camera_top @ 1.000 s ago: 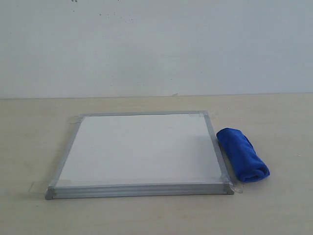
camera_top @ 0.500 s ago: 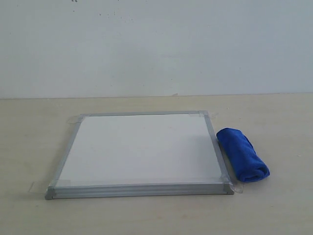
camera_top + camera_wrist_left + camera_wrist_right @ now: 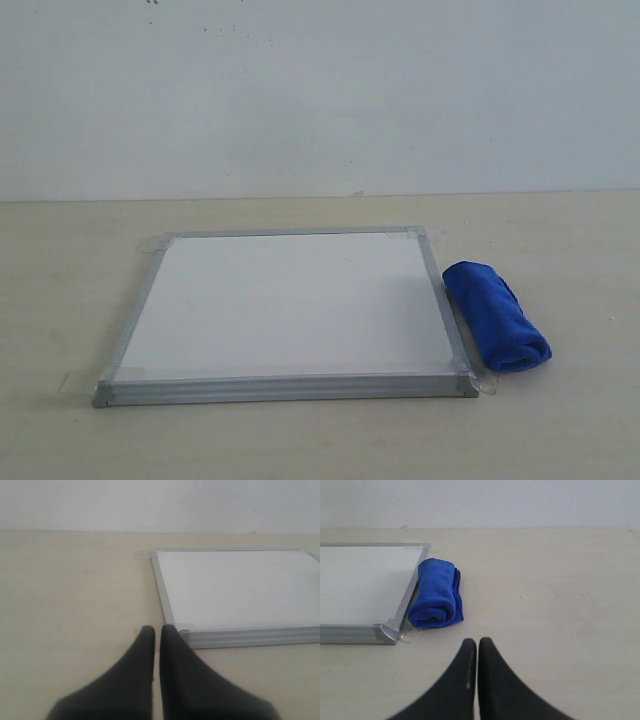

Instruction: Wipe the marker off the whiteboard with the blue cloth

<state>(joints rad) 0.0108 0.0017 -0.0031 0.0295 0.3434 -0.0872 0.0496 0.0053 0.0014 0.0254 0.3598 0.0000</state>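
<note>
The whiteboard (image 3: 290, 305) lies flat on the table, silver-framed, with its corners taped down. No marker line shows on its white face in any view. The rolled blue cloth (image 3: 496, 314) rests on the table against the board's right edge, and shows in the right wrist view as the blue cloth (image 3: 436, 595) beside the whiteboard (image 3: 362, 582). My left gripper (image 3: 157, 629) is shut, empty, just off a corner of the whiteboard (image 3: 235, 587). My right gripper (image 3: 477, 641) is shut and empty, short of the cloth. Neither arm appears in the exterior view.
A pale wall (image 3: 320, 95) rises behind the beige table (image 3: 560, 420). Clear tape tabs (image 3: 407, 636) stick out at the board's corners.
</note>
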